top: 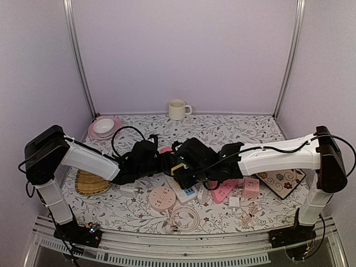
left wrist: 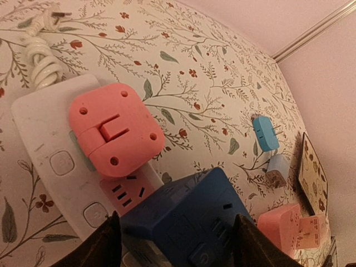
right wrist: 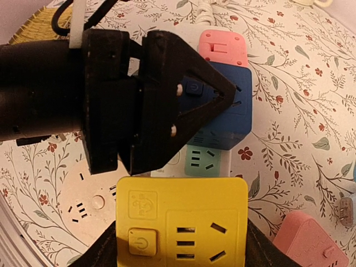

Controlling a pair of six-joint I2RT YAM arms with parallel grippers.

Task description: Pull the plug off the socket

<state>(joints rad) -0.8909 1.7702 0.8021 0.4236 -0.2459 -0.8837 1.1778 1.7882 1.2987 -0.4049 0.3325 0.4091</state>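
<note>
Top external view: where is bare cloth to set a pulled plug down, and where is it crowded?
Free: back strip from mug to right wall; front-left patch between woven mat and round pink socket. Crowded: centre, around the power strip, and front right.

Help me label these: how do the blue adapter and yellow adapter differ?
The blue adapter is dark blue, clasped by the left gripper; the yellow adapter is bright yellow, clasped by the right gripper. The blue adapter adjoins the pink plug; the yellow adapter does not. Both are boxy, with a power button.
</note>
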